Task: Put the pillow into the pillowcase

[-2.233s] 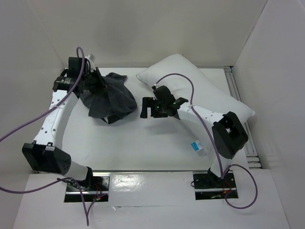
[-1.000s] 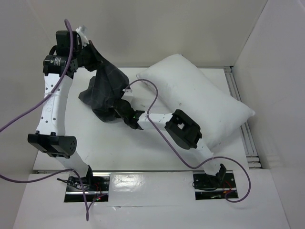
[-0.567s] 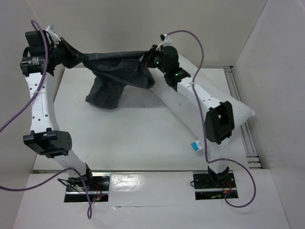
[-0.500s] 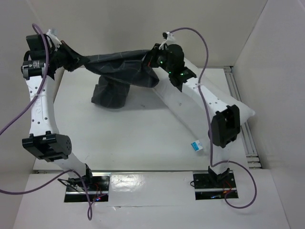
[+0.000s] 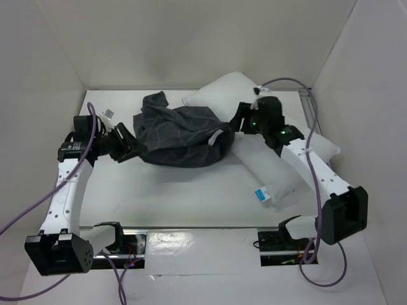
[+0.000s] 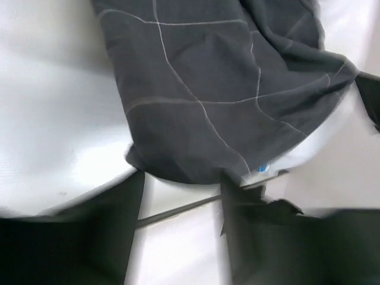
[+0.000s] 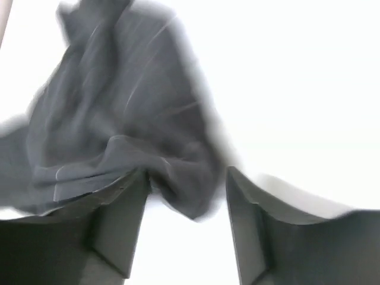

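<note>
Visibility: the right wrist view is badly smeared, and only the dark shapes of the two fingers (image 7: pixel 113 231) and a grey mass of cloth can be made out. The left wrist view is sharper, though its fingers (image 6: pixel 101 237) are blurred at the bottom edge. From above, the pillowcase (image 5: pixel 181 136) covers the near left end of the pillow (image 5: pixel 216 92), and the right arm crosses the pillow's middle.

Position: the pillowcase is in the air above the table (image 5: pixel 191 190), between the two grippers, mid-width, its right edge overlapping the pillow. The pillow lies diagonally from the back centre to the right side, with its tag (image 5: pixel 262 194) at the near edge.

Tools: the left gripper (image 5: pixel 130 147) sits at the pillowcase's left edge with its jaws apart; the cloth hem lies just at the mouth of the gap (not clamped, as far as visible). The right gripper (image 5: pixel 236 122) sits at the pillowcase's right edge over the pillow, its jaws likewise apart, with a fold of cloth at the far end of the gap.
</note>
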{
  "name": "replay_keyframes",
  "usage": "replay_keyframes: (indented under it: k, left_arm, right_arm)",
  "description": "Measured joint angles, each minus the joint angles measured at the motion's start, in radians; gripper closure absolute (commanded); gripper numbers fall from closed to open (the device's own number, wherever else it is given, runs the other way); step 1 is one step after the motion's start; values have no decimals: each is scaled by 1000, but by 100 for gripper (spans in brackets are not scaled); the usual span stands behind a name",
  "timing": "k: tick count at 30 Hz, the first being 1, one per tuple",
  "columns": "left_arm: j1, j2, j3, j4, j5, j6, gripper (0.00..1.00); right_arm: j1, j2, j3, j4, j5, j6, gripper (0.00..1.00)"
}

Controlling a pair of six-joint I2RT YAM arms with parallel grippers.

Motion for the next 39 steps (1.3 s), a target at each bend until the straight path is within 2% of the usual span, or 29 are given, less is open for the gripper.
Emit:
replay_keyframes:
  k: [1, 2, 5, 9, 11, 17, 21, 24, 27, 30, 34, 39]
  left_arm:
    - [-2, -3, -15, -14, -16, 14, 22]
    - [-5, 6, -17, -28, -39, 19, 17]
    - [-10, 60, 10, -50, -129, 40, 17]
    - [-11, 159, 66, -47, -247, 53, 17]
    - [-11, 222, 98, -35, -275, 52, 18]
    - [-11, 510, 215, 50, -262, 51, 18]
    - [-17, 745, 364, 93, -228, 63, 18]
    - [-27, 827, 398, 103, -222, 84, 18]
    - [-45, 830, 364, 93, -222, 96, 20]
    - [-70, 770, 242, 116, -240, 112, 20]
    - [-105, 600, 20, 92, -274, 109, 17]
    - [-138, 398, -139, 89, -346, 74, 16]
  right_arm:
    - [-42, -24, 0, -5, 22, -6, 21]
    - [-79, -41, 4, -9, 40, -15, 18]
    - [-107, -50, 26, -27, 49, -25, 13]
    - [-30, -39, 34, -46, 38, -26, 12]
    - [36, -28, 34, -57, 39, -26, 8]
    - [218, 68, 72, -155, 70, -22, 2]
    - [240, 112, 75, -233, 98, -2, 0]
    - [230, 117, 75, -287, 135, 12, 0]
    - [203, 126, 75, -318, 156, 19, 0]
    - [185, 162, 80, -334, 175, 24, 0]
    - [179, 230, 82, -340, 192, 21, 3]
    - [179, 319, 126, -342, 209, 3, 3]
